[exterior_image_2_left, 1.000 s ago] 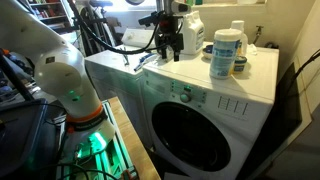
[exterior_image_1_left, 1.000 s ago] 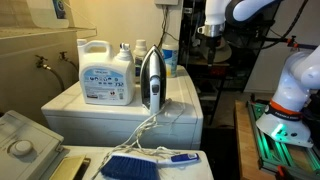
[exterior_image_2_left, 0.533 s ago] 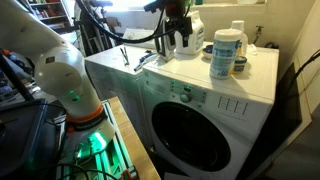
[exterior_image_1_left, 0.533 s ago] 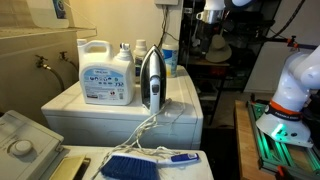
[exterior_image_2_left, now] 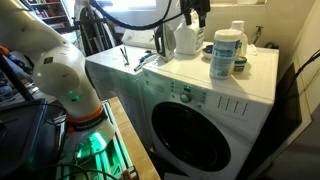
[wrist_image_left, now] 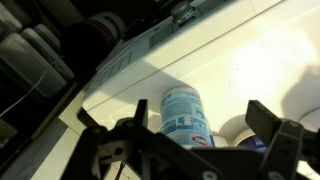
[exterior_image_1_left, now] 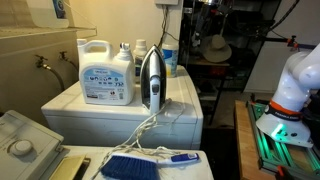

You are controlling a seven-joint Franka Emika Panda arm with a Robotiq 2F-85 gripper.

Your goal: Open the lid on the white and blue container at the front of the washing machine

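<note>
Well below my fingers (wrist_image_left: pixel 142 120), the white and blue container (wrist_image_left: pixel 186 118) stands upright near the front edge of the washing machine (exterior_image_2_left: pixel 255 110), its lid (exterior_image_2_left: pixel 227 34) not yet off. My gripper (exterior_image_2_left: pixel 197 16) hangs high over the machine's top, jaws spread wide, holding nothing. This looks like the approach: next I would need to descend, centre over the lid and close on it. The blue label carries a red patch, but its writing is too blurred to read.

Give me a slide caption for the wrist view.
Open tool framing the white and blue container standing on the washing machine.
</note>
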